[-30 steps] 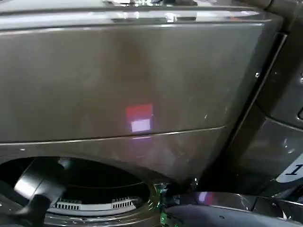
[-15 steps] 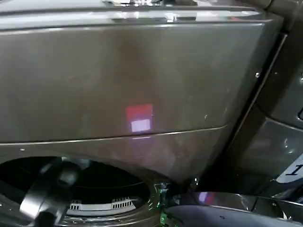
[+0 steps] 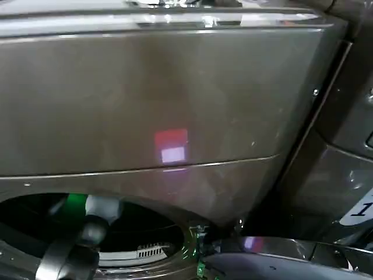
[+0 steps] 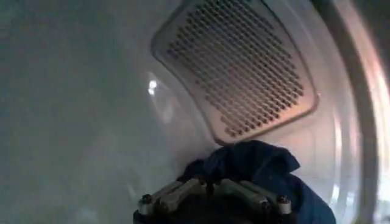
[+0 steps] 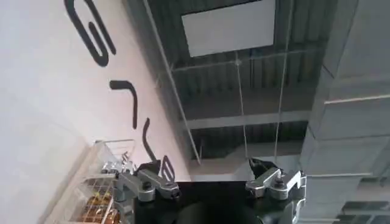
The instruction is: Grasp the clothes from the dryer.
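While left gripper (image 4: 213, 190) sits inside dryer (image 3: 175, 105) drum, jaws pinching clothes (image 4: 262, 167): limp, crumpled, dark navy; right gripper (image 5: 210, 182) spread, aimed at ceiling

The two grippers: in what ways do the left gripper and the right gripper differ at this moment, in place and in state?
The left gripper is inside the dryer drum, its fingers drawn together at the dark navy clothes; the right gripper is outside, aimed up at a ceiling and a lettered wall.
The left fingers sit close together; the right fingers stand wide apart, holding nothing.
Both share the same grey metal finger build.
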Controlling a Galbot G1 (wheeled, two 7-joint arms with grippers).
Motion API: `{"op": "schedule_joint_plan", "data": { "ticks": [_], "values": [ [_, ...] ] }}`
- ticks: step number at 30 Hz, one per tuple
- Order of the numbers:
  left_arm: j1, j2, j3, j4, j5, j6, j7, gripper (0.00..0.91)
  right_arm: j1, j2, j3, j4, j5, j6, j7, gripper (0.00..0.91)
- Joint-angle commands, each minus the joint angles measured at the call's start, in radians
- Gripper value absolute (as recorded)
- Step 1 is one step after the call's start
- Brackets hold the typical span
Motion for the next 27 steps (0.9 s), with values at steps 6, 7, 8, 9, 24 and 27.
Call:
{"op": "schedule_joint_plan", "data": {
  "ticks": [6,7,8,9,24,27],
  "values": [
    [0.034,-0.01,-0.034,-0.053,0.026,-0.033,-0.1,0.0,-0.005,0.0,-0.011,-0.004,0.023,-0.021,0.017,0.907],
    [0.032,-0.011,-0.034,-0.053,0.026,-0.033,-0.1,0.0,-0.003,0.0,-0.013,-0.002,0.035,-0.026,0.021,0.907],
    [0.031,-0.01,-0.034,-0.053,0.025,-0.033,-0.101,0.0,-0.002,0.0,-0.014,0.001,0.036,-0.028,0.022,0.907],
    [0.031,-0.009,-0.033,-0.054,0.025,-0.033,-0.1,0.0,-0.002,0.001,-0.013,0.003,0.037,-0.028,0.023,0.907],
    [0.04,-0.008,-0.036,-0.066,0.025,-0.033,-0.1,0.0,-0.011,-0.002,0.011,0.008,0.042,-0.038,0.019,0.907],
    [0.049,-0.007,-0.037,-0.079,0.025,-0.031,-0.103,0.0,-0.01,0.002,0.013,0.012,0.042,-0.042,0.016,0.907]
  ]
}}
